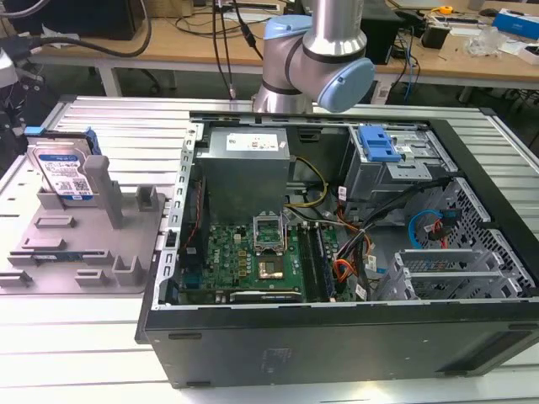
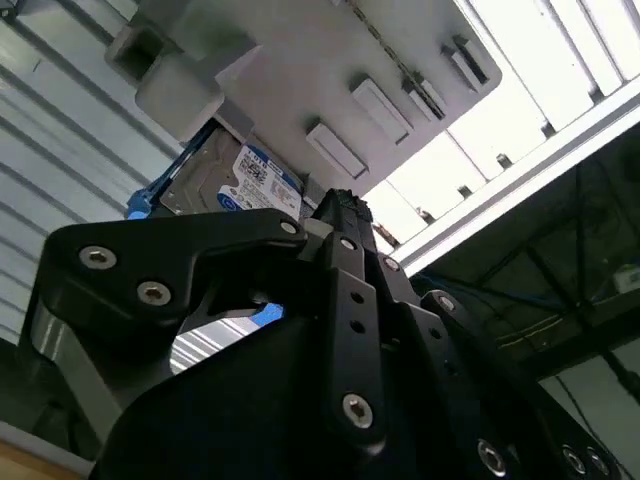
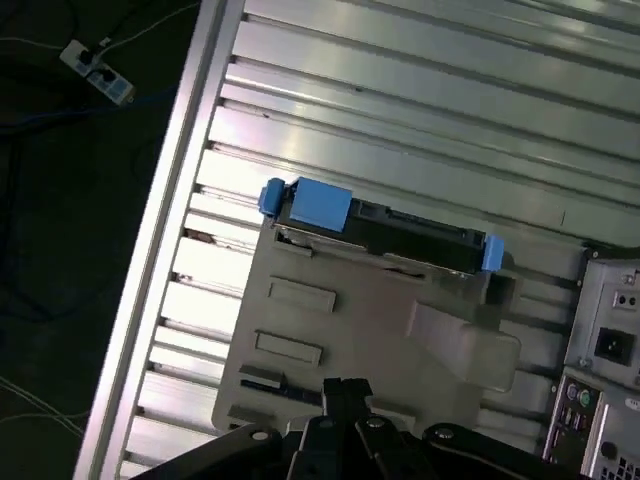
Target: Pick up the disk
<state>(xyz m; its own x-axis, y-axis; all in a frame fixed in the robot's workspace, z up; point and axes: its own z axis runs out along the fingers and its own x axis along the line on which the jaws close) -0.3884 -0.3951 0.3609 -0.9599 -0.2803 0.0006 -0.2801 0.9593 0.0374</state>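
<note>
In the exterior view my arm (image 1: 313,50) rises at the counter's far edge behind the computer case (image 1: 337,341). It is silver with pale blue joint caps, and its elbow is bent over the case. The ribbed metal counter (image 1: 109,126) carries a grey fixture (image 1: 84,252) near its edge on the exterior view's left. The disk (image 1: 63,172) stands upright on its edge in a slot at the fixture's far end, with its white-and-blue label facing the camera and blue rails on its sides. The open case lies on its side and takes up the middle of the counter and its right in this view. Inside it are a grey power supply (image 1: 244,160) at the far wall, a green motherboard (image 1: 244,252) below that, a blue drive-bay bracket (image 1: 377,143) in the far corner and a bundle of cables (image 1: 349,265).

In the second wrist view my tool (image 2: 336,200) points at the fixture (image 2: 330,70). Its 2 fingertips look pressed together with nothing between them. The disk (image 2: 235,180) sits just past the tip, and I cannot tell whether they touch.

In the first wrist view my tool (image 3: 346,388) hangs over the fixture (image 3: 340,310), on the side away from the disk (image 3: 400,235). The tool is closed and empty, and clearly apart from the disk. The disk shows edge-on, dark between its blue rails, in its slot along the fixture's opposite side.
</note>
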